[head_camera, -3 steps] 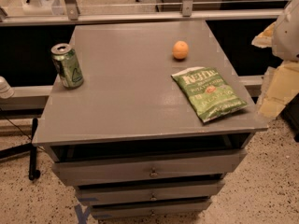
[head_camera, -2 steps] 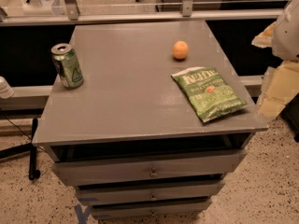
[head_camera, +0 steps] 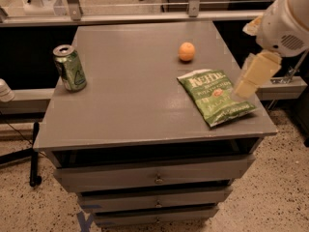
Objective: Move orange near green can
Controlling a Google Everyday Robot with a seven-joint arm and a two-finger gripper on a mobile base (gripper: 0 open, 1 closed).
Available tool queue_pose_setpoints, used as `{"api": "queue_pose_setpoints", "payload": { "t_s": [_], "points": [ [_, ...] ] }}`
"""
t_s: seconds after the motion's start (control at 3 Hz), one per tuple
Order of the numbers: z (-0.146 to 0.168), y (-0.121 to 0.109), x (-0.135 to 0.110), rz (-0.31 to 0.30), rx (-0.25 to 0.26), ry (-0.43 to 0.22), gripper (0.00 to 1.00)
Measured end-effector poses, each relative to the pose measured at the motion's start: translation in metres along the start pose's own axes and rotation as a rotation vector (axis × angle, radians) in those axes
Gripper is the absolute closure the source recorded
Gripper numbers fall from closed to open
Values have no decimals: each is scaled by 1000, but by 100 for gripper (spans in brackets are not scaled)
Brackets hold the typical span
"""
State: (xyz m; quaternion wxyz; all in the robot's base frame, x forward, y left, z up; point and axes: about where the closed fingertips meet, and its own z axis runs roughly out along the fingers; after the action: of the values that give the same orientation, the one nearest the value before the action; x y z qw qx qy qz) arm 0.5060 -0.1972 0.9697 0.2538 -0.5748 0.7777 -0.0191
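The orange (head_camera: pixel 187 51) lies on the grey cabinet top (head_camera: pixel 130 100), right of centre and towards the back. The green can (head_camera: pixel 70 67) stands upright near the left edge, far from the orange. My gripper (head_camera: pixel 255 75), a pale cream part under the white arm, hangs over the cabinet's right edge. It is to the right of the orange and nearer the front, just above the right side of the chip bag, and holds nothing that I can see.
A flat green chip bag (head_camera: pixel 216 96) lies at the front right of the top, just in front of the orange. Drawers (head_camera: pixel 154 178) fill the cabinet's front. A metal rail (head_camera: pixel 130 17) runs behind the cabinet.
My gripper has moved left, from beside the cabinet to over its right edge by the chip bag. The orange, can and bag have not moved.
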Motion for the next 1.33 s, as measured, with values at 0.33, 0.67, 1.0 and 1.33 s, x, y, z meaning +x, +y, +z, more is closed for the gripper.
{"api": "queue_pose_setpoints", "payload": {
  "t_s": [0.33,0.67,1.0,1.33],
  "points": [
    [41,-40,-33,72,45,-122,0],
    [85,-68,-63,159,91,-195,0],
    [126,-94,-82,245,117,-241,0],
    [164,-120,-90,342,109,-285,0]
  ]
}}
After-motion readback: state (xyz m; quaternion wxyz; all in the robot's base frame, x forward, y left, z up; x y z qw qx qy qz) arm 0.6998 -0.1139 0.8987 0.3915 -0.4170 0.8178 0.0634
